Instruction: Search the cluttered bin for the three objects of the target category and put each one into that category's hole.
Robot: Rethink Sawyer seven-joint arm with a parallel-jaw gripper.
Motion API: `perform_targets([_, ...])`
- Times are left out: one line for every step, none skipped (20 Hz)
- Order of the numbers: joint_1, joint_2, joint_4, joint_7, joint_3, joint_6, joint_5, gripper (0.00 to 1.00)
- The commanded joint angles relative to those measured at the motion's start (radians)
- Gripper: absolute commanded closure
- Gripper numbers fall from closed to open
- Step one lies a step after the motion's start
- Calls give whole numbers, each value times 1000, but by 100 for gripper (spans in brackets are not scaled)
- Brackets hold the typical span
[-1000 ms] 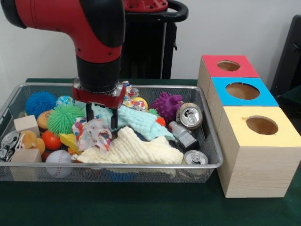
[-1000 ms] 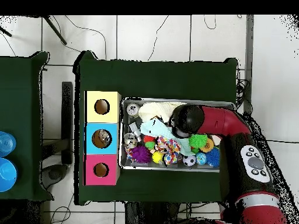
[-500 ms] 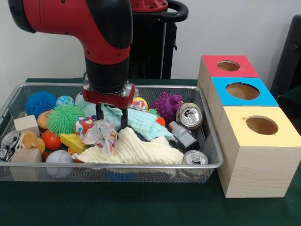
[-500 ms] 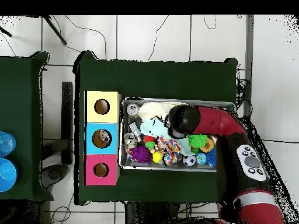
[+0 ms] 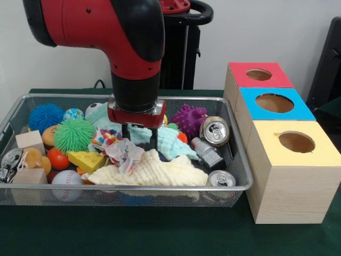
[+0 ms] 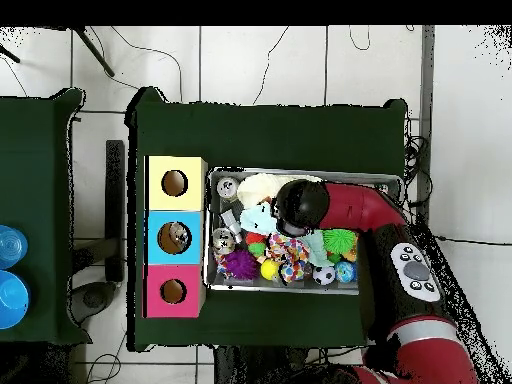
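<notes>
- While the end effector (image 5: 139, 137) hangs low over the middle of the wire bin (image 5: 239, 160), front view shows two dark fingers parted and nothing held between them; their tips sit at the teal cloth (image 5: 171, 143), with the patterned cloth (image 5: 118, 151) just beside and the cream cloth (image 5: 154, 173) just below, toward the camera.
- Judged step: still the search-and-reach phase. Target category is not shown; the three cloths under the fingers look the likeliest set, none yet lifted.
- Next move, as a judgement: settle on one cloth, pinch a single fold so the neighbours do not come up too, then carry it to its box.
- Well to picture-right of the end effector stand the red box (image 5: 258, 74), blue box (image 5: 274, 103) and yellow box (image 5: 296, 143), each with a round hole on top.
- Cans (image 5: 215, 131) lie between the end effector and the boxes; no brand or writing readable.
- Overhead view: arm (image 6: 360, 210) covers the fingers, so their state cannot be told here; bin and the three boxes (image 6: 174, 236) lie side by side on the green table (image 6: 270, 130). No legible labels.
</notes>
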Motion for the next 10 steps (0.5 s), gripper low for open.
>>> perform_targets([18, 88, 44, 31, 74, -71, 11, 0])
perform_targets([18, 95, 39, 27, 74, -75, 10, 0])
perform_targets([16, 95, 42, 26, 74, -80, 9, 0])
perform_targets([15, 99, 41, 25, 74, -85, 9, 0])
perform_targets([14, 99, 46, 25, 74, -91, 9, 0])
perform_targets([16, 101, 45, 28, 73, -96, 8, 0])
perform_targets([19, 109, 40, 34, 69, -104, 6, 0])
perform_targets([23, 113, 38, 38, 66, -112, 3, 0])
perform_targets([22, 112, 38, 38, 66, -111, 4, 0])
perform_targets([21, 111, 37, 37, 65, -111, 5, 0])
